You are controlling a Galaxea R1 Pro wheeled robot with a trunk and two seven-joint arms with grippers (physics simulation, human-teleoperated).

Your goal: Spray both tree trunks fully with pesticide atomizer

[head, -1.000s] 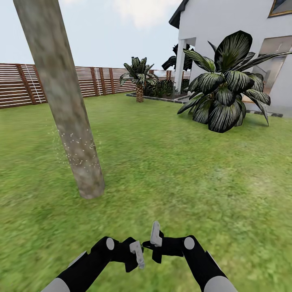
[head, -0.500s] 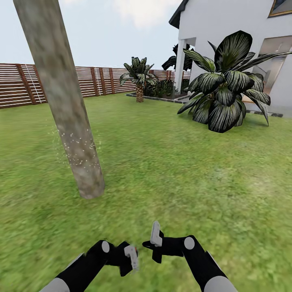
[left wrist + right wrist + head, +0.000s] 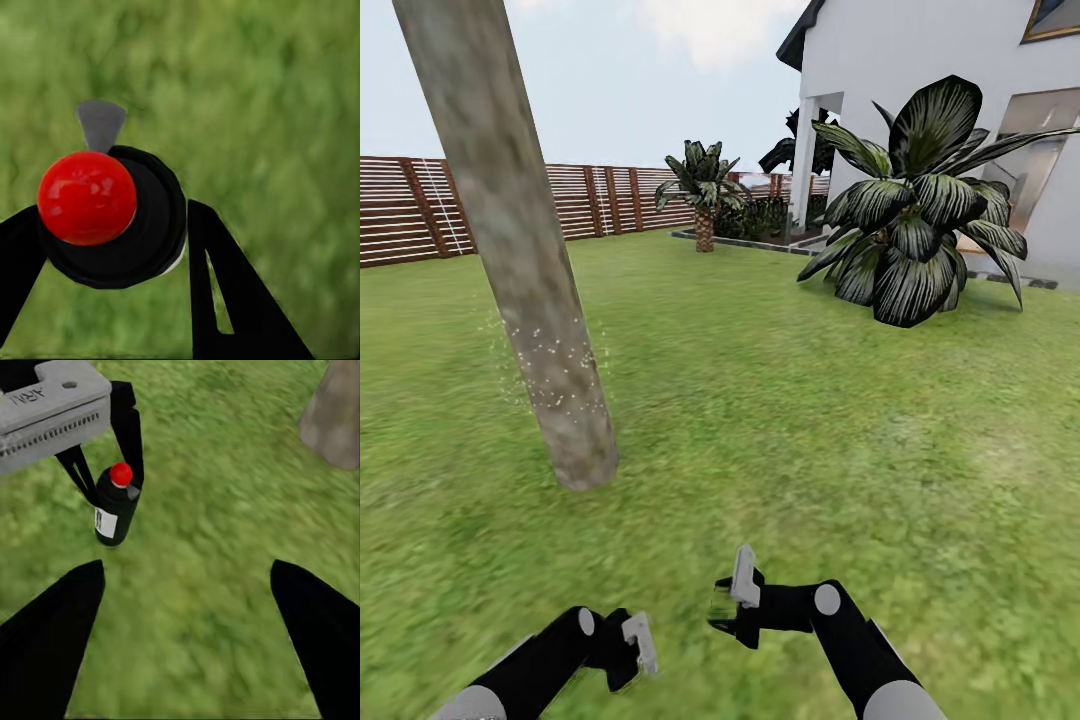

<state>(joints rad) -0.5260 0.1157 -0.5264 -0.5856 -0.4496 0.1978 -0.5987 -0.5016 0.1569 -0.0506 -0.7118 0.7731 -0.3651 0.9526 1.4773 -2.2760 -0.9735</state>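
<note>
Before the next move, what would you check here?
1. Atomizer sits between the left gripper's jaws: ok; they flank it in both wrist views.
2. Atomizer held up off the grass: ok, as far as the right wrist view shows.
3. Left jaws clamped on it: ok; they hold it up.
4. Right gripper out of the way: ok; jaws wide open, apart from the atomizer.
5. Trunk in sight for spraying: ok; it stands ahead to the left.
6. Trunk fully covered: not ok; white specks show in a low band, the rest looks bare.
</note>
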